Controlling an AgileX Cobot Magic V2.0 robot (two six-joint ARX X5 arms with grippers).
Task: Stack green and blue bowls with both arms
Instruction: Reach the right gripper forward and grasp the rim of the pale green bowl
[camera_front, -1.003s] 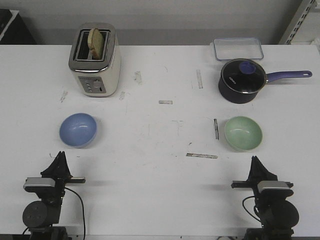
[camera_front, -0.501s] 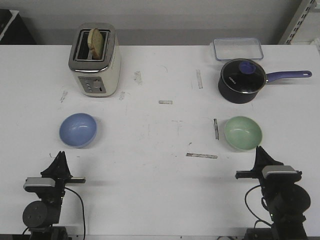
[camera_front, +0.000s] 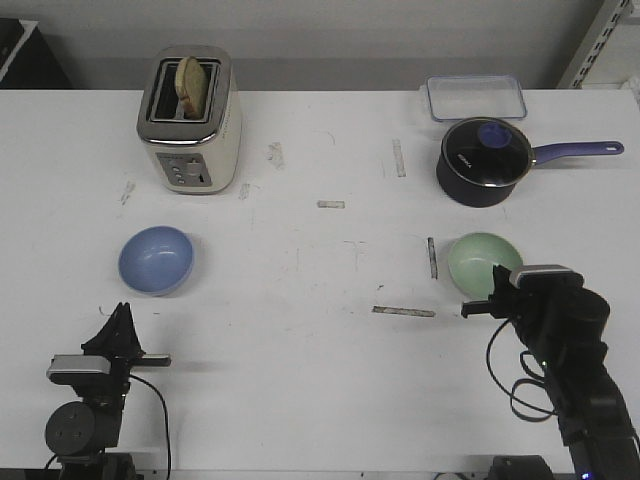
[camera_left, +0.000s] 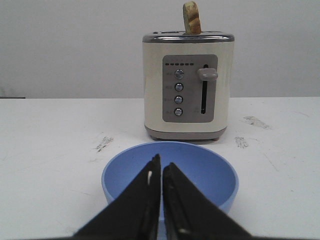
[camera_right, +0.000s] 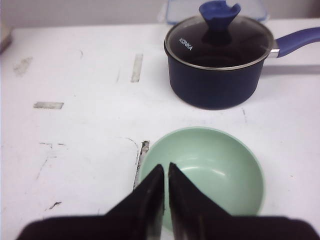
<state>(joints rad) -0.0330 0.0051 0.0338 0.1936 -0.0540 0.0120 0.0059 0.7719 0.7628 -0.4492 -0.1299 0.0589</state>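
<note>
The periwinkle blue bowl (camera_front: 156, 260) sits upright on the left of the white table, in front of the toaster. My left gripper (camera_front: 122, 312) rests low in front of it, shut and empty; in the left wrist view its tips (camera_left: 161, 164) point at the blue bowl (camera_left: 205, 172). The mint green bowl (camera_front: 482, 258) sits on the right, in front of the saucepan. My right gripper (camera_front: 502, 278) is raised, shut and empty, over the bowl's near edge. In the right wrist view its tips (camera_right: 165, 169) overlap the green bowl's (camera_right: 220, 165) rim.
A cream toaster (camera_front: 190, 120) with a bread slice stands at the back left. A dark navy saucepan (camera_front: 484, 160) with a glass lid and long handle is just behind the green bowl. A clear lidded container (camera_front: 476, 97) lies behind it. Tape marks dot the table.
My right arm has lifted from its rest and moved forward, so its gripper now hangs over the green bowl's near edge. The left arm and both bowls have not moved.
</note>
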